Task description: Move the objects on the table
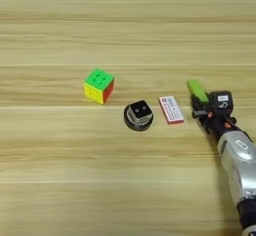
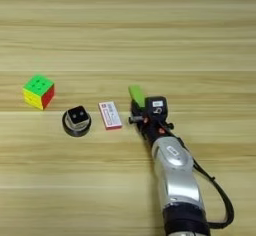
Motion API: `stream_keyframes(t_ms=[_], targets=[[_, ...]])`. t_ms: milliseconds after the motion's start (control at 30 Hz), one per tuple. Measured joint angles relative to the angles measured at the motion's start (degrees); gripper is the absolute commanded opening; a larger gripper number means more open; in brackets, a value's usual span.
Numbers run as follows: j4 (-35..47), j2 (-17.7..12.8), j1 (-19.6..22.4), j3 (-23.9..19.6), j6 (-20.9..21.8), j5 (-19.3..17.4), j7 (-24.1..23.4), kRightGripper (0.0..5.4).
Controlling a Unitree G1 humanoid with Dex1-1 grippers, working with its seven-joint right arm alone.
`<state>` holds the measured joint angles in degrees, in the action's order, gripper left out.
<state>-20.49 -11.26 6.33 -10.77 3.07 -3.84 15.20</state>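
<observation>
My right gripper (image 1: 204,105) reaches in from the lower right on its silver forearm and is shut on the near end of the flat green bar (image 1: 196,89), which sticks out up and to the left from the fingers. Just left of it, the white-and-red eraser (image 1: 171,109) lies flat and uncovered on the table (image 1: 125,180). Further left sits the black ring (image 1: 131,124), and the tiny white cube with a black face (image 1: 140,111) rests on top of it. The multicoloured puzzle cube (image 1: 99,85) stands furthest left, green side up.
A black cable (image 2: 220,200) loops off the forearm at the lower right. Bare light wood stretches across the far half of the table and along the near left.
</observation>
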Motion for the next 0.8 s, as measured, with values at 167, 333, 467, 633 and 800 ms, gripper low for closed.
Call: stream_keyframes(t_ms=[167, 333, 467, 633, 800], targets=[[-0.1, 0.0, 0.0, 0.2, 0.1, 0.0, 0.0, 1.69], [-0.1, 0.0, 0.1, 0.7, 0.1, 0.1, 0.1, 2.27], [0.0, 0.0, 0.1, 0.9, 0.1, 0.1, 0.1, 2.64], [0.4, 0.0, -0.1, 1.4, 0.1, 0.0, 0.1, 3.24], [2.9, 0.1, -0.5, 1.6, 0.0, 0.0, 0.1, 3.82]])
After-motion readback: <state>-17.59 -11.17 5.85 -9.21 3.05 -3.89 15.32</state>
